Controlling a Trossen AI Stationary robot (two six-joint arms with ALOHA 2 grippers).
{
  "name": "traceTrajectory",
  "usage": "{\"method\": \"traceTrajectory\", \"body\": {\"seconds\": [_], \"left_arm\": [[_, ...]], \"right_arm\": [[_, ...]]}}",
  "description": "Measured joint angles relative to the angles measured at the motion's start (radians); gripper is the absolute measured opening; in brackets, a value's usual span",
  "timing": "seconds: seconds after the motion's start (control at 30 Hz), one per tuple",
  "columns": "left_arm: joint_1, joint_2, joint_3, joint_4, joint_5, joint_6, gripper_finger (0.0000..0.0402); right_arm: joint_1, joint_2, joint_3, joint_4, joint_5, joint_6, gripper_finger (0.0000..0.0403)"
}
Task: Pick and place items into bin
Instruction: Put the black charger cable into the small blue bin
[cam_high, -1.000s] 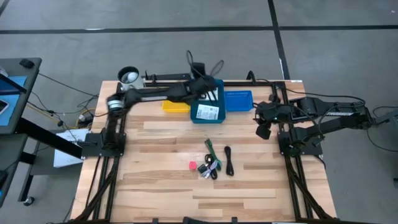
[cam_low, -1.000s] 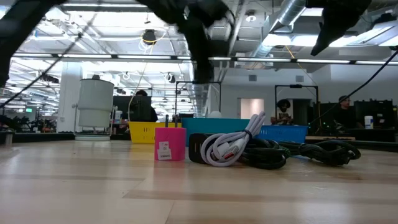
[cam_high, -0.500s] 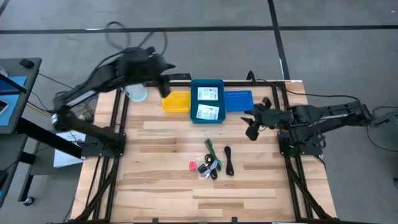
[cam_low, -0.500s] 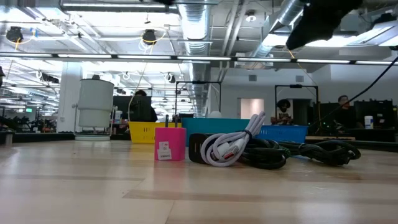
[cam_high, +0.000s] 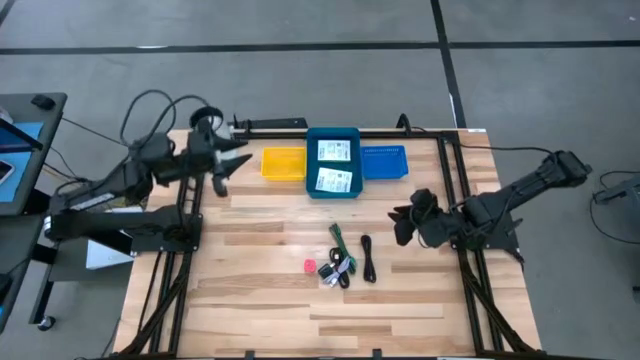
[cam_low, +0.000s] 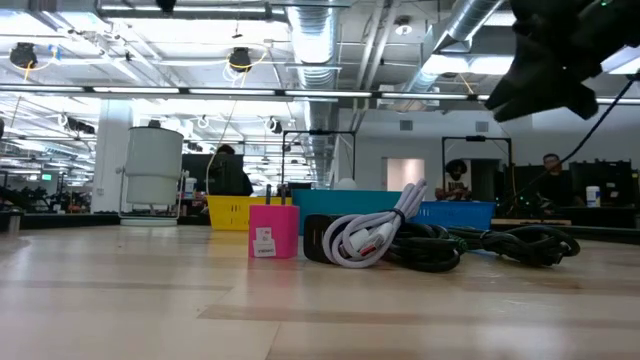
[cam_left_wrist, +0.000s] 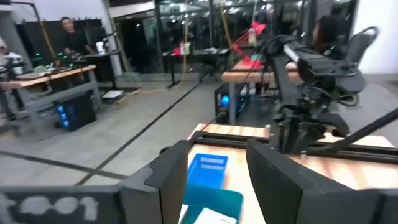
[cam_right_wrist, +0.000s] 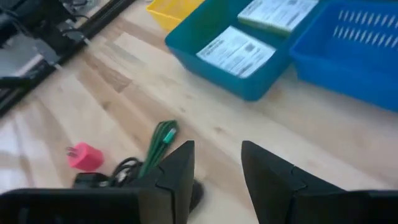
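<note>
Swung back to its far corner, the left end effector (cam_high: 222, 163) is parted and empty, the right end effector (cam_high: 403, 222) (also parted, empty) nears the leftover clutter (cam_high: 343, 262) mid-worktop (cam_high: 260, 300); 2 cards (cam_high: 332, 166) already binned in the teal bin (cam_high: 310, 190).

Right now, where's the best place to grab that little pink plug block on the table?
Grip the small pink plug block across its flat side faces, coming straight down from above. It stands upright, prongs up, apart from the cable bundle. The open right end effector is nearest.
</note>
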Motion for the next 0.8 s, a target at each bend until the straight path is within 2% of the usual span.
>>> {"method": "traceTrajectory", "body": {"seconds": [0.13,0.37,0.57,0.8], "left_arm": [[-0.019,-0.103,-0.139,0.049,0.031,-0.025,0.0155],[-0.053,-0.238,-0.324,0.131,0.099,-0.078,0.0155],[-0.070,-0.311,-0.393,0.133,0.127,-0.064,0.0155],[-0.084,-0.341,-0.407,0.115,0.136,0.003,0.0155]], "right_arm": [[0.040,0.071,-0.002,0.042,-0.003,0.070,0.0129],[0.034,0.290,-0.002,0.230,-0.057,0.125,0.0129],[0.077,0.429,-0.001,0.329,-0.066,0.281,0.0129],[0.094,0.494,0.008,0.430,-0.192,0.374,0.0153]]}}
